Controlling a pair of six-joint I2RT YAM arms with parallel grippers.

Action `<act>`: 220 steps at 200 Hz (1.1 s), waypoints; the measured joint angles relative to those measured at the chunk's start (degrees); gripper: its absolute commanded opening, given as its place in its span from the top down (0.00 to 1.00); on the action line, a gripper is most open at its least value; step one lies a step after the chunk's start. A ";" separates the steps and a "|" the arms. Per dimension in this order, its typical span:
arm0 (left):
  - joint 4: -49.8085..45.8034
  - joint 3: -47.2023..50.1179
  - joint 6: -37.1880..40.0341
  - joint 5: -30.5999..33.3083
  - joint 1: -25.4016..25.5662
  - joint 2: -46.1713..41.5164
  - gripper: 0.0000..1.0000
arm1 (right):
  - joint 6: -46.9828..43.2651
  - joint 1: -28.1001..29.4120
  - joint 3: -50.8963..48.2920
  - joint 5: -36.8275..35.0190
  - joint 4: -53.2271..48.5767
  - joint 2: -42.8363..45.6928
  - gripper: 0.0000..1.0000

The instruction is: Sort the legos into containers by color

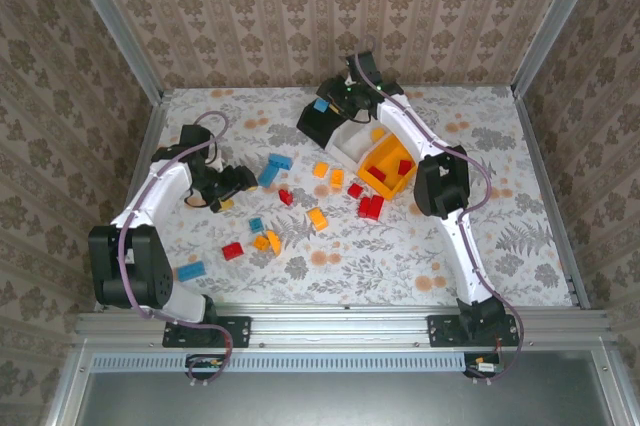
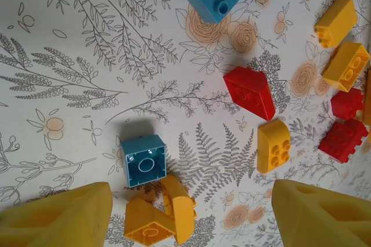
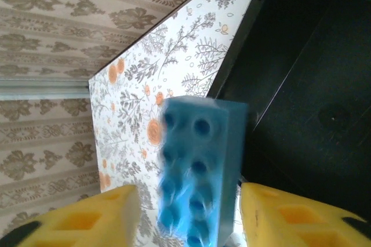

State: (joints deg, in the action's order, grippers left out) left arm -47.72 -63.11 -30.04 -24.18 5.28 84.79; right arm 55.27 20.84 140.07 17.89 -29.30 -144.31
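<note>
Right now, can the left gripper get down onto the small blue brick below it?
Probably yes. The left gripper is open, and the small blue brick lies on the table between its fingers, nearer one. Two orange-yellow bricks close by its corner could get nudged.

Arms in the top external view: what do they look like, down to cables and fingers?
Both the left arm and right arm have white link shells, black joint housings and a thin purple cable alongside. The wrist views show blocky yellow fingers with recessed cut-outs.
</note>
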 measured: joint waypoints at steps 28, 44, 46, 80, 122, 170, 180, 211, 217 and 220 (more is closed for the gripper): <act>-0.24 0.00 0.00 0.15 0.00 0.00 0.26 | 0.66 -0.35 2.78 -0.04 -0.02 -1.55 0.37; -0.24 0.02 0.00 0.15 0.00 0.00 0.26 | 0.63 -0.61 3.80 -0.09 -0.02 -1.66 0.36; -0.24 0.02 0.00 0.15 0.00 0.00 0.26 | 0.63 -0.63 3.91 -0.09 -0.02 -1.66 0.36; -0.24 0.00 0.13 0.20 0.00 0.00 0.26 | -1.09 -0.94 4.52 -0.07 -1.29 -1.25 0.36; -0.39 -1.88 1.68 1.44 1.51 0.96 0.26 | -8.85 -0.98 4.20 -0.04 -13.11 3.98 0.35; -0.68 -7.15 4.92 3.39 9.27 6.27 0.26 | -19.85 0.00 -16.15 -1.86 -23.69 25.07 0.35; -0.87 -8.15 5.68 3.78 11.04 7.45 0.26 | -21.18 0.48 -22.49 -2.05 -24.22 29.88 0.36; -0.94 -8.57 5.81 4.66 13.60 8.98 0.26 | -25.46 4.63 -37.11 -4.31 -26.01 38.32 0.36; -0.85 -8.48 5.64 4.70 13.33 8.83 0.26 | -26.21 5.90 -38.93 -4.70 -26.25 38.62 0.36; -0.70 -8.37 5.62 4.70 13.18 8.74 0.26 | -26.71 6.78 -40.15 -5.01 -26.27 38.75 0.36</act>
State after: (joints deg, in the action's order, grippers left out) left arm -48.42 -71.48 -24.43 -19.49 18.46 93.54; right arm 28.56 27.62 99.92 12.88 -55.57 -105.56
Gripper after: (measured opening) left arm 0.740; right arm 0.643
